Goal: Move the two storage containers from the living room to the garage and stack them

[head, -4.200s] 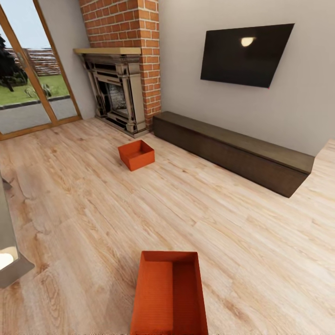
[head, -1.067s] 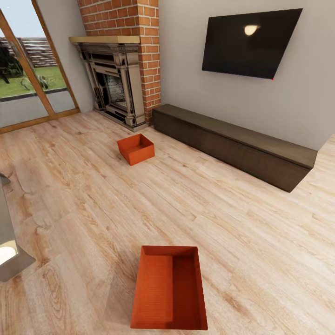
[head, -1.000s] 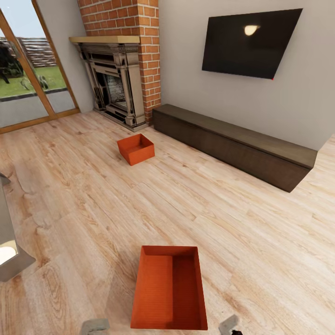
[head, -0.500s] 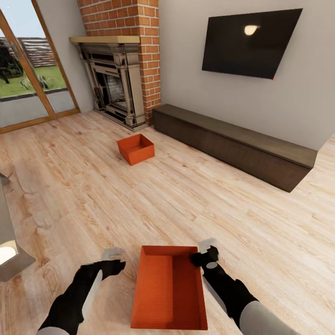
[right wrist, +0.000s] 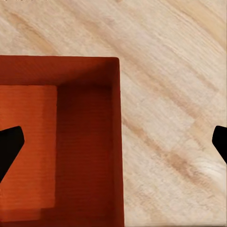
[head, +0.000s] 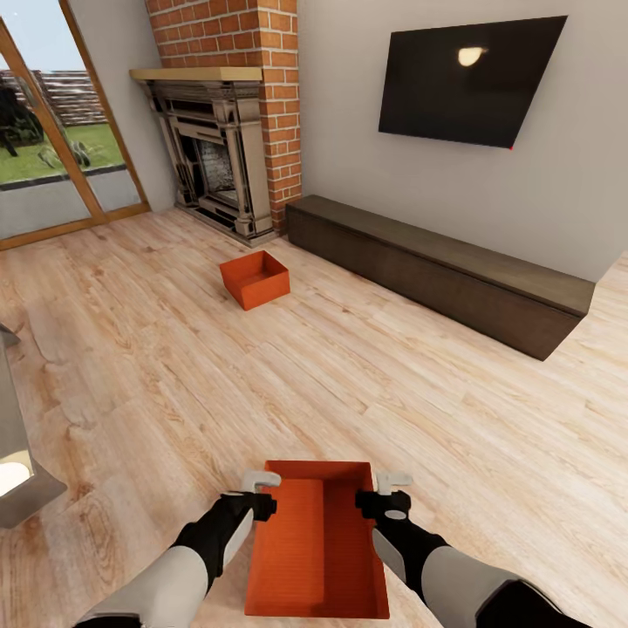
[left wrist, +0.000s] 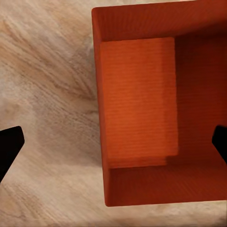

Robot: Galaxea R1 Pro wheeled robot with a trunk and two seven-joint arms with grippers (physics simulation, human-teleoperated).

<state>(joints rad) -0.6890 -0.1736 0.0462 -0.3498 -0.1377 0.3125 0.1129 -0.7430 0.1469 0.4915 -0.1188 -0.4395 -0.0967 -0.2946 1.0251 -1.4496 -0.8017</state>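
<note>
Near storage container [head: 318, 541] is sitting on the living room's wood plank floor [head: 436, 410] just ahead of the robot; the far container [head: 254, 279] is lying near the fireplace [head: 214, 166]. Empty, thin-walled, probably light and stiff — long side walls look best for gripping. Left tool [head: 258, 493] and right tool [head: 384, 493] are hovering wide open, each straddling a side wall, gripping nothing.

Brick fireplace [head: 222, 148] at back, wall TV [head: 467, 80] above long dark cabinet [head: 436, 270] – glass doors [head: 52, 148] far left
</note>
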